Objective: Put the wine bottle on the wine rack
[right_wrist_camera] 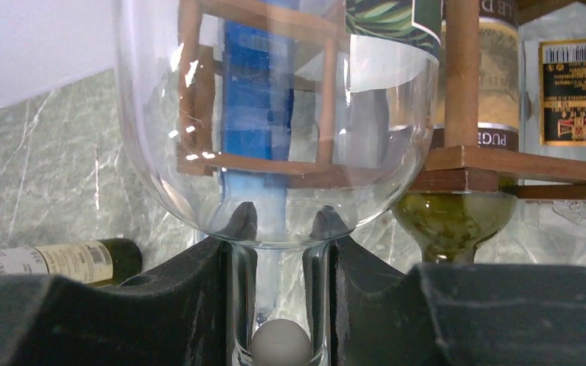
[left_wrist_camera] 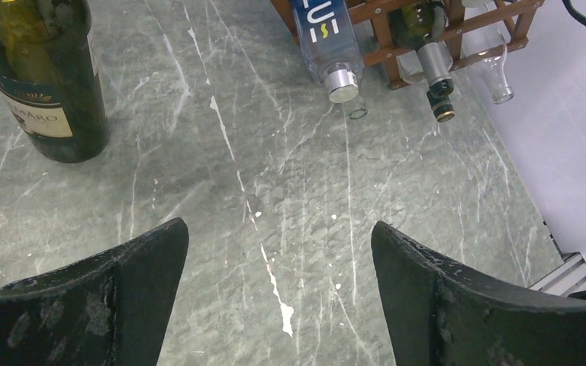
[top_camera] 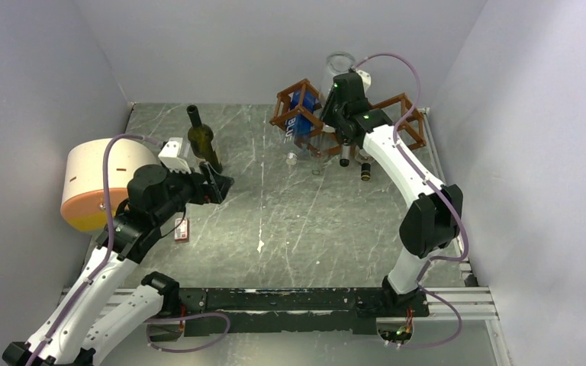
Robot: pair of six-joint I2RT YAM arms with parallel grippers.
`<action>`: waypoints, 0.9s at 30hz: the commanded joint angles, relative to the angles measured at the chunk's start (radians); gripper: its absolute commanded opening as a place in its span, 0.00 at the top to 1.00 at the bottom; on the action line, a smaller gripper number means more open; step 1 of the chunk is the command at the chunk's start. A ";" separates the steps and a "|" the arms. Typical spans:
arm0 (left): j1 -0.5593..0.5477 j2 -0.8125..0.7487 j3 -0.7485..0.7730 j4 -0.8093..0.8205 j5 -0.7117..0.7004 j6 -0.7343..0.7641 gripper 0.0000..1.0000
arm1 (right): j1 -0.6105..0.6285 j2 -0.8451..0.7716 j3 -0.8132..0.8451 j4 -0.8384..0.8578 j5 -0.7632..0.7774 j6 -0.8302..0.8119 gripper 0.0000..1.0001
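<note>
- Reddish-brown slats of the wine rack (top_camera: 406,107) are standing at the far right of the marble table (top_camera: 290,221) in the top view. The right gripper (top_camera: 343,103) is reaching over its middle, where a clear glass bottle (top_camera: 339,62) is poking out behind. A dark green wine bottle (top_camera: 202,141) is standing upright at far left, apart from the rack, with the left gripper (top_camera: 221,185) just beside its base.
- Left wrist view: the left gripper (left_wrist_camera: 278,236) is hanging released, jaws spread wide over bare marble. The green wine bottle (left_wrist_camera: 46,84) is standing at upper left; the rack (left_wrist_camera: 382,46) is holding a blue bottle (left_wrist_camera: 324,30).
- Right wrist view: the right gripper (right_wrist_camera: 282,229) is clamping the neck of the clear glass bottle (right_wrist_camera: 275,114), whose body is held up in the air above the rack (right_wrist_camera: 465,164).
</note>
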 commanded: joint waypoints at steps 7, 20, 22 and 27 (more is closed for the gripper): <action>-0.004 0.001 -0.009 -0.023 0.003 0.014 0.07 | -0.020 -0.011 0.047 0.096 -0.077 0.010 1.00; -0.004 0.010 -0.005 -0.032 0.003 0.013 0.07 | -0.025 0.020 0.056 0.037 -0.066 0.031 0.83; -0.004 0.016 -0.003 -0.037 0.000 0.014 0.07 | -0.024 0.008 0.033 0.048 -0.061 0.032 0.74; -0.003 0.017 -0.001 -0.038 -0.003 0.014 0.07 | -0.025 0.001 0.013 0.028 -0.033 0.035 0.57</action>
